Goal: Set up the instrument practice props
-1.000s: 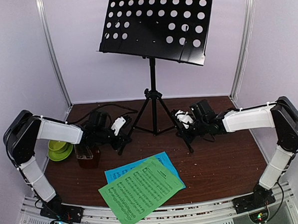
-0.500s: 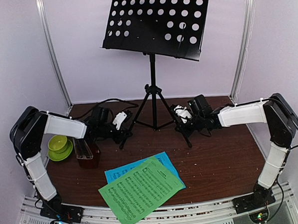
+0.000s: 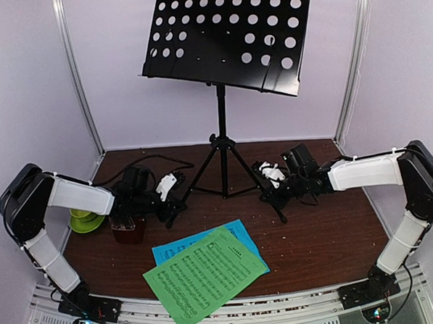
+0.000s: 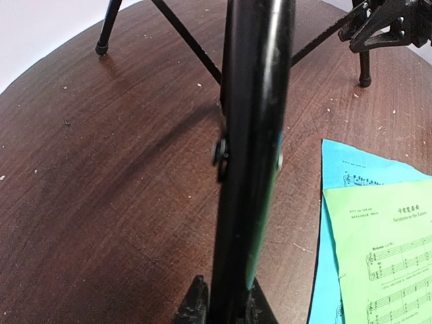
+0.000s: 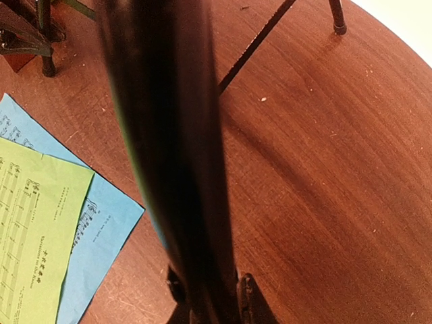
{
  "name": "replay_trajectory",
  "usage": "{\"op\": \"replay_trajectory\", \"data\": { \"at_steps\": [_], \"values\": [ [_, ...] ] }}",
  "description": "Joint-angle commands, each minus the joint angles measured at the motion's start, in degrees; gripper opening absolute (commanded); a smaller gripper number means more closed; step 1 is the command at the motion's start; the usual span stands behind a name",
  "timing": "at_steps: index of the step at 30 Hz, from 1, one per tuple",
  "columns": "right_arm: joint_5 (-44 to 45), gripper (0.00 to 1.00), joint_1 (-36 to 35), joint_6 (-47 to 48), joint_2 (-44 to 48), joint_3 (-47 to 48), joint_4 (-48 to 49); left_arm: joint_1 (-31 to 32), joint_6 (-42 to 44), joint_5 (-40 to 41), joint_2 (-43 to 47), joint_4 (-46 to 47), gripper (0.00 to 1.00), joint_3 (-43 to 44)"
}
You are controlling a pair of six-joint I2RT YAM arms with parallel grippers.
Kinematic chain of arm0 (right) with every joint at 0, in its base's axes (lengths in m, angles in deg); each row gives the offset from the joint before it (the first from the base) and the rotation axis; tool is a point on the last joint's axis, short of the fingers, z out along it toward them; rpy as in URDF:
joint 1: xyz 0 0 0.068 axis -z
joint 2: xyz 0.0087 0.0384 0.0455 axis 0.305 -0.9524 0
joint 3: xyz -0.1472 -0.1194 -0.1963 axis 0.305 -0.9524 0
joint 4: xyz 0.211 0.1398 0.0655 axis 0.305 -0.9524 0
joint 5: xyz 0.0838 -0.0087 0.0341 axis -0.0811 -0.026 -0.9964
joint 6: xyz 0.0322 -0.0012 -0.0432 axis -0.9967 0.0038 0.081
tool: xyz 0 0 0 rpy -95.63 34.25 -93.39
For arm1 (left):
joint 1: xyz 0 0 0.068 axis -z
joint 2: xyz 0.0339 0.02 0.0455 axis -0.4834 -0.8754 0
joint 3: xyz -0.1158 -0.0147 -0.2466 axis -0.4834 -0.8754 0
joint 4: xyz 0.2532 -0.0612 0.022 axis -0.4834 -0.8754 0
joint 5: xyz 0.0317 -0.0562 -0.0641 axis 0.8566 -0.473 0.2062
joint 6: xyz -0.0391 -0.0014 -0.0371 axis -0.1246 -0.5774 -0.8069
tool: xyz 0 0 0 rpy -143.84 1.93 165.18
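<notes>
We see one stand (image 3: 228, 34), black with a perforated desk, upright on its tripod at the back middle of the dark wooden table (image 3: 329, 229), with pale lilac walls (image 3: 126, 101) behind. Our left gripper (image 3: 175, 203) pinches its front-left leg and our right gripper (image 3: 269, 190) its front-right leg. Two pages lie near the front edge, the green sheet (image 3: 206, 276) atop the blue sheet (image 3: 170, 249). One metronome (image 3: 127, 228) stands left.
</notes>
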Motion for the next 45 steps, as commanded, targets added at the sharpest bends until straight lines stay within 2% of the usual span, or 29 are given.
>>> {"op": "replay_trajectory", "data": {
  "at_steps": [1, 7, 11, 21, 26, 33, 41, 45],
  "values": [
    [8.3, 0.0, 5.5, -12.7, 1.9, 1.1, -10.0, -5.0, -8.8, 4.6, 0.3, -7.9, 0.0, -3.1],
    [13.7, 0.0, 6.4, -9.7, 3.2, 1.5, -14.8, -5.2, -8.7, 4.2, 1.5, -7.1, 0.0, -4.2],
    [13.4, 0.0, 6.5, -9.5, 4.0, 0.2, -12.9, -5.2, -8.9, 4.4, 2.2, -5.8, 0.0, -5.0],
    [17.3, 0.0, 8.1, -6.1, -3.2, 9.8, -15.5, -5.1, -9.0, 5.2, -3.6, -9.1, 0.0, 4.7],
    [16.0, 0.0, 8.8, -4.9, -2.6, 8.4, -15.8, -5.1, -8.7, 5.8, -2.3, -8.2, 0.0, 0.9],
    [20.1, 0.0, 8.8, -2.0, -0.5, 4.5, -18.3, -5.0, -10.5, 6.0, 1.6, -5.9, 0.0, -5.6],
    [20.2, 0.0, 9.0, -2.1, -1.3, 4.0, -17.4, -3.5, -10.6, 5.9, 1.7, -6.3, 0.0, -3.8],
    [17.5, 0.07, 8.9, -2.1, 0.2, 3.9, -16.4, -0.2, -9.7, 7.0, 1.7, -7.4, 0.0, -2.0]
  ]
}}
